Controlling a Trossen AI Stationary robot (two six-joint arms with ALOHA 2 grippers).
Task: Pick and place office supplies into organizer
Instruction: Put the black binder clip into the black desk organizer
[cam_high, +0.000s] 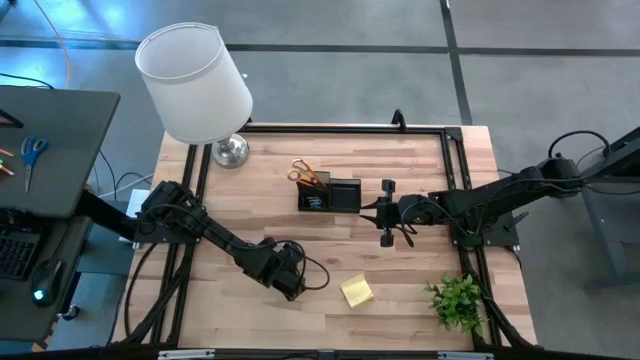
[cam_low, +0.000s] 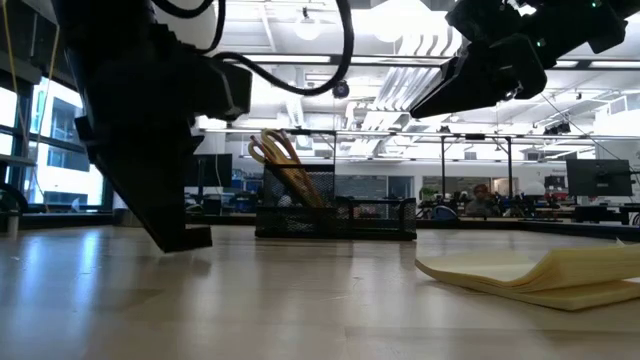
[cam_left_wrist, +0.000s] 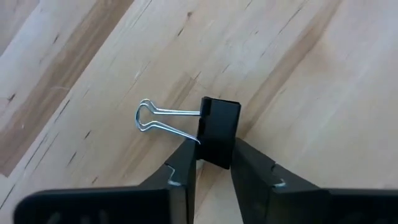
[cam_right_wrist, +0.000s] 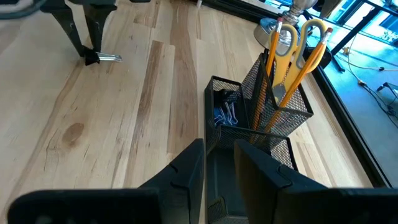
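Observation:
A black binder clip (cam_left_wrist: 217, 127) lies on the wooden table (cam_left_wrist: 298, 74), its silver wire handles (cam_left_wrist: 152, 118) flat on the wood. My left gripper (cam_left_wrist: 214, 155) points steeply down at the table's near middle (cam_high: 293, 283) and is shut on the clip. The black mesh organizer (cam_high: 330, 195) stands at the table's centre, with yellow-handled scissors (cam_right_wrist: 298, 43) and pencils upright in its tall cup. My right gripper (cam_right_wrist: 219, 149) hovers just right of the organizer, a narrow gap between its fingers and nothing in it. A yellow sticky-note pad (cam_high: 356, 291) lies flat near the front. My left gripper pinches the clip's black body (cam_left_wrist: 208, 149) between its two fingers, one on each side. The fingers come from above, slanting steeply down. The clip rests on the table with its wire handles pointing away to one side.
A white-shaded lamp (cam_high: 195, 85) stands at the far left corner. A small green plant (cam_high: 458, 300) sits at the near right. A black frame rail (cam_high: 340, 128) runs around the table. The organizer's low compartment (cam_right_wrist: 225, 115) holds small items.

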